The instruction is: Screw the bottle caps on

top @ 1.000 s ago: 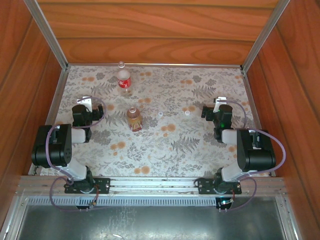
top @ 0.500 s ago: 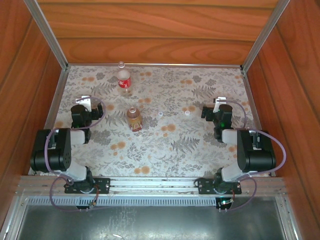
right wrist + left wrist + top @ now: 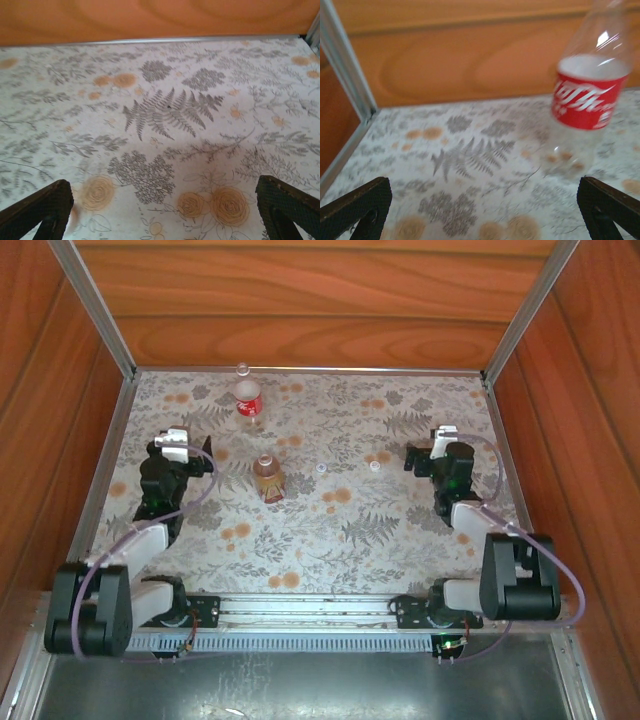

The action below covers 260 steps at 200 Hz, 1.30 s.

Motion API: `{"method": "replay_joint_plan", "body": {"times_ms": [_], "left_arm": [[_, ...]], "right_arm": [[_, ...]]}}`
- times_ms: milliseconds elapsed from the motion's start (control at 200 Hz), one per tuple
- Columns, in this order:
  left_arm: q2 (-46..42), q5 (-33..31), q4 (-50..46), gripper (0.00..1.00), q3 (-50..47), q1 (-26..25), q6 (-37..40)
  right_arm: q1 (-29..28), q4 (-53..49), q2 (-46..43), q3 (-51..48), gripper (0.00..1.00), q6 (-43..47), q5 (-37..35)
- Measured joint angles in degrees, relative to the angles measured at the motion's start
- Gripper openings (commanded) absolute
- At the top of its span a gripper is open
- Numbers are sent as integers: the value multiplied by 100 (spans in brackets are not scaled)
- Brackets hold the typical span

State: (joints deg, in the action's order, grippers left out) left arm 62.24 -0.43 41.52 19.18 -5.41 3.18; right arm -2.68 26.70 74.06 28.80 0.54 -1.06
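Note:
The red-and-white-label bottle (image 3: 248,400) stands upright near the back wall, left of centre. It also rises at the right of the left wrist view (image 3: 587,100), its top cut off. The amber-brown bottle (image 3: 267,478) stands upright mid-table with no cap on its neck. Two small whitish bottle caps (image 3: 320,469) (image 3: 374,466) lie on the cloth to its right. My left gripper (image 3: 182,443) (image 3: 485,210) is open, left of the amber bottle and nearer than the red-label one. My right gripper (image 3: 438,445) (image 3: 165,210) is open over bare cloth, right of the caps.
A floral cloth (image 3: 330,530) covers the table. Wooden walls close in the back and both sides, with aluminium posts at the corners (image 3: 100,310) (image 3: 345,85). The arm bases sit on a rail at the near edge (image 3: 310,608).
Both arms have raised their grippers, their elbow links dropping toward the near edge. Both grippers have shifted slightly toward the back wall. Bottles and caps have not moved.

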Motion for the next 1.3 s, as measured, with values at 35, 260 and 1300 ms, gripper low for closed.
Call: {"method": "replay_joint_plan", "body": {"times_ms": [35, 260, 1300], "left_arm": [[-264, -7, -181, 100, 37, -136, 24], [-1309, 398, -1075, 100, 485, -826, 136], [852, 2238, -374, 100, -177, -1917, 538]], "right_arm": [[-28, -138, -144, 31, 100, 9, 94], [-448, -953, -669, 186, 100, 256, 726], [-1764, -2050, -339, 730, 100, 1150, 1403]]}}
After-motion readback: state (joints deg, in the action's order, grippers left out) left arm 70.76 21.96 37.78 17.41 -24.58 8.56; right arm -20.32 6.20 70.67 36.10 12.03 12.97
